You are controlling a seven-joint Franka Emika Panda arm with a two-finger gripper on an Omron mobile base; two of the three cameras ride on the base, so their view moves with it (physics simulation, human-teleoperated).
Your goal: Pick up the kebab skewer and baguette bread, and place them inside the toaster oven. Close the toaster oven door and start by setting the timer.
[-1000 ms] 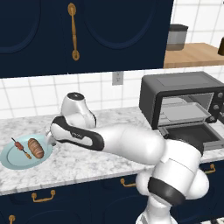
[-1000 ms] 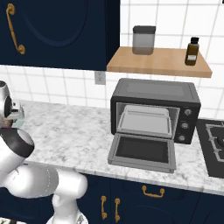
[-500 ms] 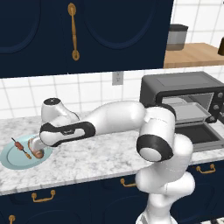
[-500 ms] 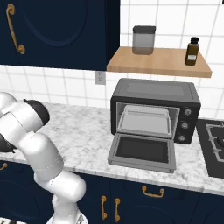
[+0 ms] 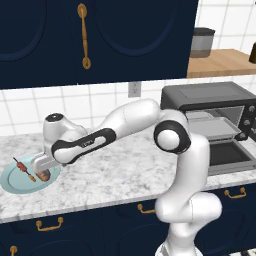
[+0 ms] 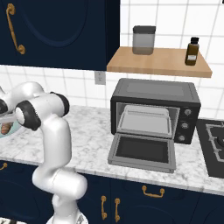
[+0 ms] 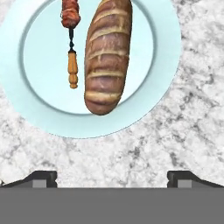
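White arm (image 5: 135, 117) — dark joints

Base views flank arm, share counter (image 5: 115, 175); hand view close above plate (image 7: 166, 65).

Counts — one pale blue plate (image 7: 164, 61) at far left of the counter, carrying one kebab skewer (image 7: 71, 39) and one baguette bread (image 7: 106, 54), side by side. One toaster oven (image 6: 155, 109) at right, one toaster oven door (image 6: 143, 152) folded down flat, three small knobs on its right face. One tray (image 6: 145, 122) inside the oven. On the one wooden shelf (image 6: 159, 64) above — one grey canister (image 6: 144, 40), one brown bottle (image 6: 191, 51). One wall outlet (image 6: 99, 78). One stove (image 6: 213, 144) at far right.
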